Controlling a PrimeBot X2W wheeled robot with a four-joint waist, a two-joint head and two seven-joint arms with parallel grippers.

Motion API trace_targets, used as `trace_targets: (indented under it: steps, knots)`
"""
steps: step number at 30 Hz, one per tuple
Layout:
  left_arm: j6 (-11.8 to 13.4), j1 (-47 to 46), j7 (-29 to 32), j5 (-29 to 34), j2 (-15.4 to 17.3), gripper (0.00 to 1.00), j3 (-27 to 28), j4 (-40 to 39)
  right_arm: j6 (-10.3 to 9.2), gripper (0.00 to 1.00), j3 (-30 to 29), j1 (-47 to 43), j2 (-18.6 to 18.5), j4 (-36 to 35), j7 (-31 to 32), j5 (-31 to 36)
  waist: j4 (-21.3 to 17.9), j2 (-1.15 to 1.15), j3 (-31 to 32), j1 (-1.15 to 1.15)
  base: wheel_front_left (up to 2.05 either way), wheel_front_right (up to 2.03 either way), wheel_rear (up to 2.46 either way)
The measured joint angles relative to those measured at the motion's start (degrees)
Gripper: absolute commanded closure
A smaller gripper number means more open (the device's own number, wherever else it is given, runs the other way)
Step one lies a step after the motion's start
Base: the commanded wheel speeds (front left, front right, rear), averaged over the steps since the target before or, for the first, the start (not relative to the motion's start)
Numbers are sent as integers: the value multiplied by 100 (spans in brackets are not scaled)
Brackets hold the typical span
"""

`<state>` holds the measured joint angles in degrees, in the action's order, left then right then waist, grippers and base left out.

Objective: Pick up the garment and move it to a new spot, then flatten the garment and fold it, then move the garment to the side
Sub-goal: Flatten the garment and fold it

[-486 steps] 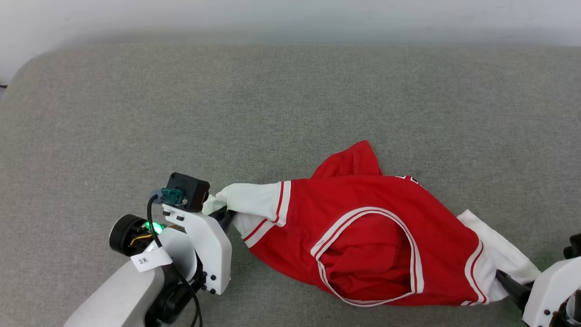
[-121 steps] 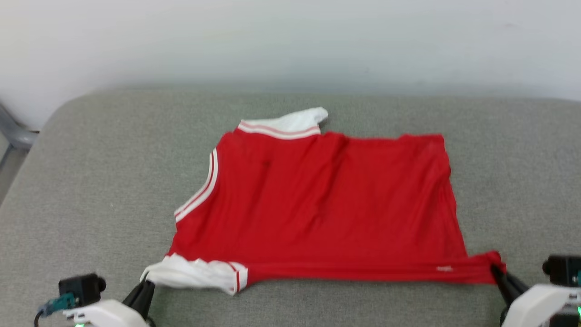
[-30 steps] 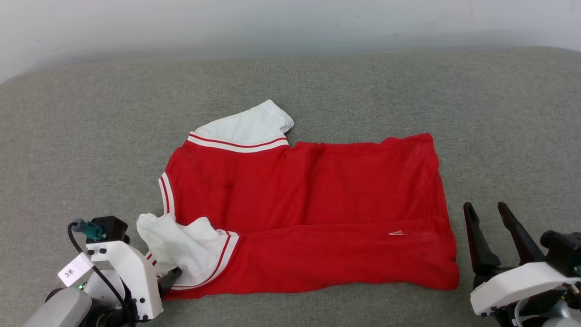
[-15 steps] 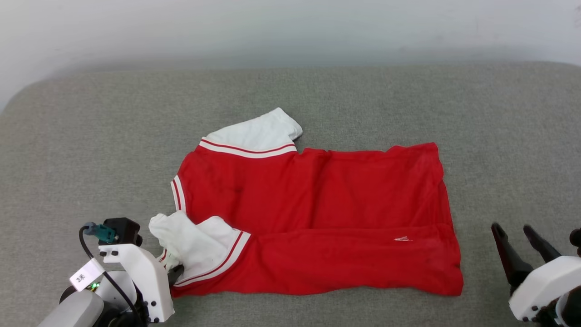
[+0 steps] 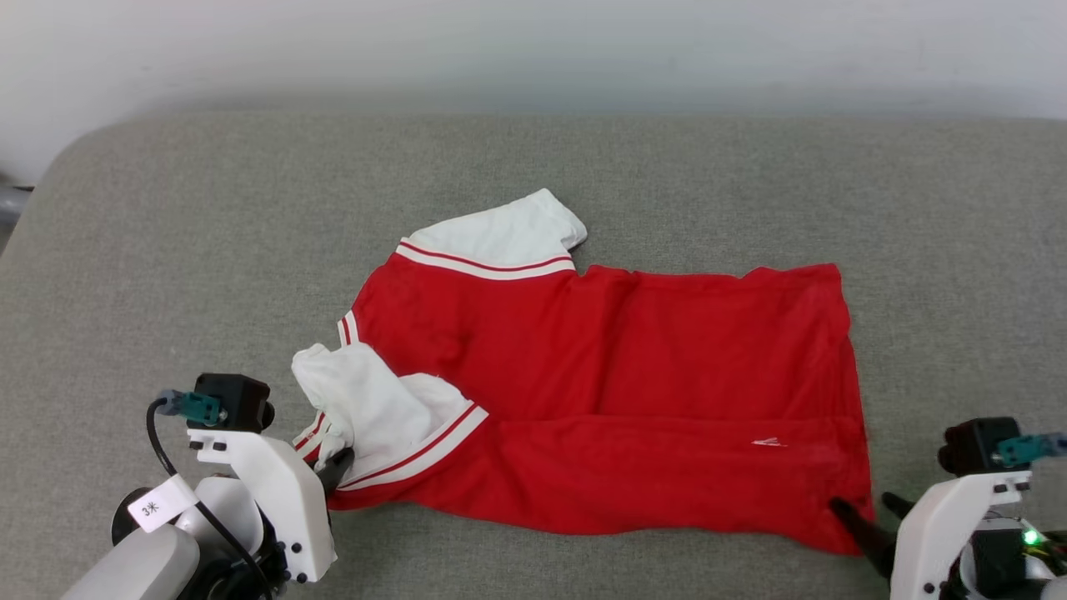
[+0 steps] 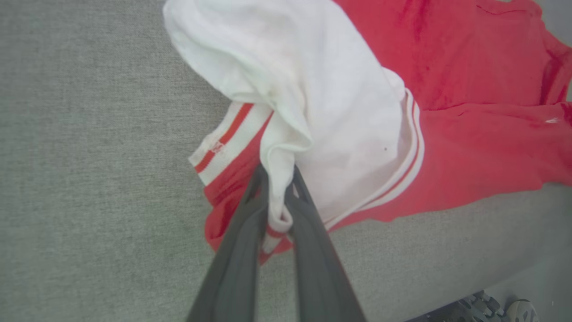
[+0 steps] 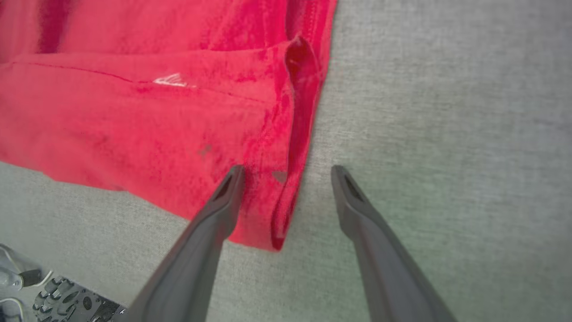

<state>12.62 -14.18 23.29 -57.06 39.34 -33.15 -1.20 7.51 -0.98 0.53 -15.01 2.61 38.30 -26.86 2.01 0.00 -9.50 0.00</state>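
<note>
— Where does the jersey sit against each claw?
— The red jersey (image 5: 633, 375) lies spread mid-way on the grey tabletop (image 5: 208, 250). At its 8 o'clock corner the left claw (image 6: 278, 173) is pinched narrow on the bunched white sleeve (image 6: 321, 89). At 4 o'clock the right claw (image 7: 287, 170) gapes wide astride the hem corner.
— Fabric?
— Soft, rumpled knit with striped trim; the tabletop is coarse weave, round-cornered.
— Writing?
— The left arm's tag (image 5: 152, 507) reads "3米"; the small white mark (image 5: 765, 442) is illegible.
</note>
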Motion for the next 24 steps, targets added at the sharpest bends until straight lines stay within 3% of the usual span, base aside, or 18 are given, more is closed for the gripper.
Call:
trace_targets:
  steps: [8, 10, 11, 12, 24]
  knots:
    - [49, -18, -29, 60, -19, 100, -22, -103, -2, 0, 470, 289, -100, 761, -119, -324, 94, 0, -270, 0, 0, 0, 0]
    - [49, -20, -35, 71, -25, 100, -24, -100, -7, 73, 549, 344, -140, 864, -98, -389, 112, 0, -316, 0, 0, 0, 0]
    - [48, -22, -36, 77, -35, 100, -29, -97, -12, 93, 573, 381, -159, 901, -98, -435, 121, 0, -329, 0, 0, 0, 0]
    - [49, -22, -40, 76, -46, 100, -29, -87, -12, 100, 587, 404, -180, 939, -108, -470, 129, 0, -338, 0, 0, 0, 0]
    - [154, 349, -26, 33, 112, 100, -101, -230, -1, 100, 570, 163, -258, 543, -240, -474, 89, 0, 217, 0, 0, 0, 0]
